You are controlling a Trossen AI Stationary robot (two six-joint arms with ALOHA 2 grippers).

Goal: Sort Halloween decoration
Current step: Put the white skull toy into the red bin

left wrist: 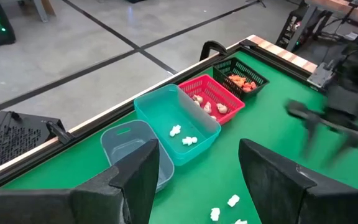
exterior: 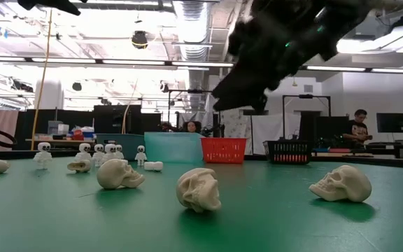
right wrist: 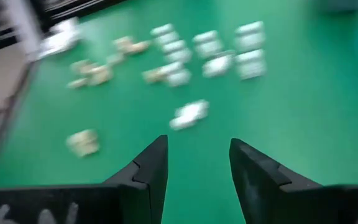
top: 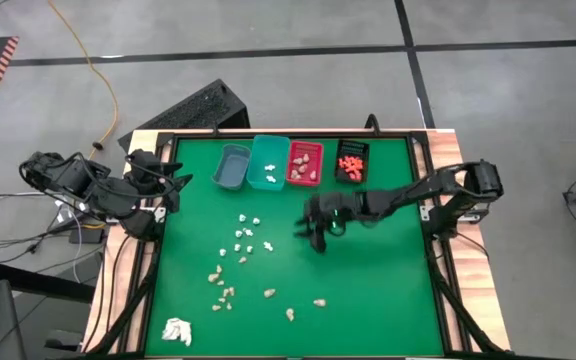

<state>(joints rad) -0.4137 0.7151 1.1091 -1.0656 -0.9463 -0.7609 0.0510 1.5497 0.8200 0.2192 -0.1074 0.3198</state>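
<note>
Small Halloween decorations lie loose on the green table: white figures [top: 246,235] near the middle and tan skulls [top: 225,292] closer to the near edge, resting on their sides. In the low view the skulls [exterior: 198,189] are large in the foreground. More white pieces lie in the teal bin [top: 268,162], tan ones in the red bin [top: 304,163] and orange ones in the black bin [top: 351,161]. My right gripper [top: 313,232] hovers open above the table's middle, right of the white figures [right wrist: 190,114], nothing between its fingers. My left gripper [top: 173,185] waits open at the far left corner.
A grey bin [top: 233,167] stands left of the teal one in the row at the far edge. A white papery wad [top: 176,331] lies at the near left corner. A black frame [top: 423,215] runs along the table's edges. Bare green surface lies to the right.
</note>
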